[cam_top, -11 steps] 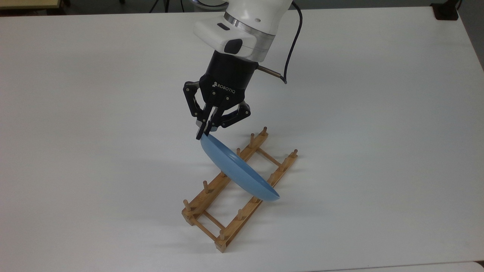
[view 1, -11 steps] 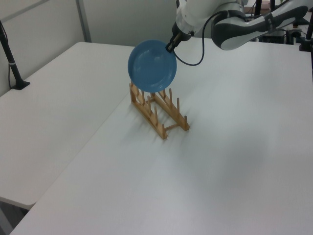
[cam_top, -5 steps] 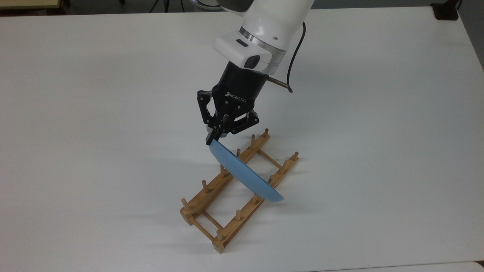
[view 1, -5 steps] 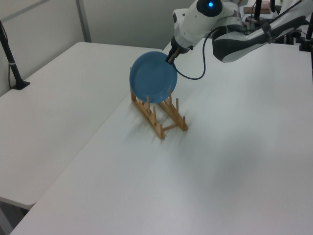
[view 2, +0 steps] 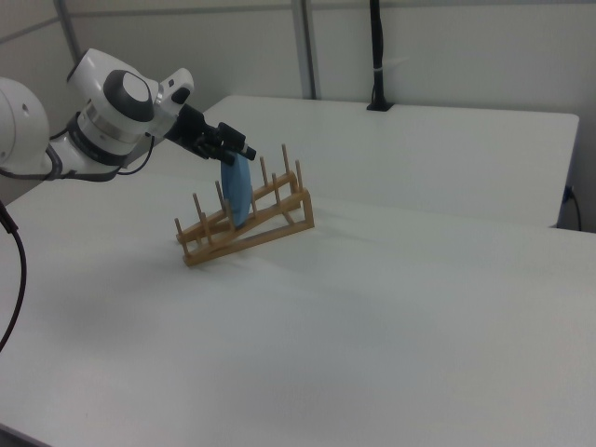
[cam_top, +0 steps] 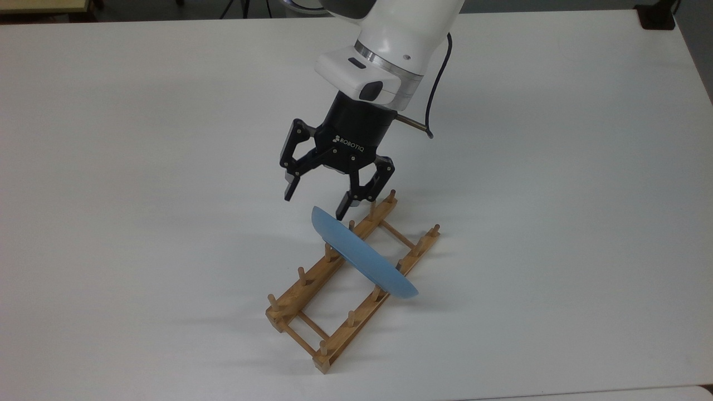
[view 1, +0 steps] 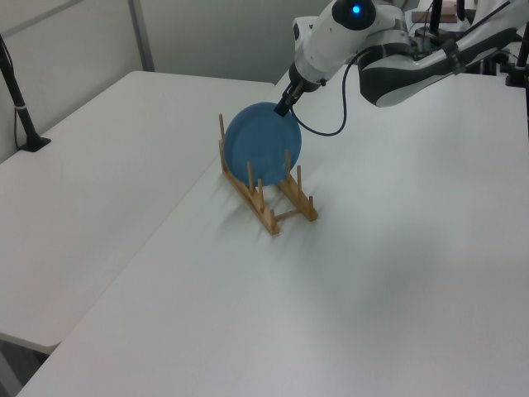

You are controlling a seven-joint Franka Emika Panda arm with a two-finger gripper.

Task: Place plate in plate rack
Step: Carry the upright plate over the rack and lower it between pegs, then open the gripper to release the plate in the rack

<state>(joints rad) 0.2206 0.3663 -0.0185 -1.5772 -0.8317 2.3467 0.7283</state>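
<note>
The plate [cam_top: 365,257] stands on edge across the plate rack [cam_top: 312,301] on the bench [cam_top: 557,167], kept up by pegs, so the hand [cam_top: 315,203] hovers just above, fingers wide apart and empty.

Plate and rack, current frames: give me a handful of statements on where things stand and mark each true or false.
1. The plate stands on edge in the plate rack, between its pegs. True.
2. The gripper is clamped on the plate's rim. False: its fingers are spread open and clear of the rim.
3. The plate lies flat on the table. False: it stands nearly upright, held by the rack.
4. The gripper is close above the plate's upper edge. True.
5. Two plates sit in the rack. False: there is one, light blue.
</note>
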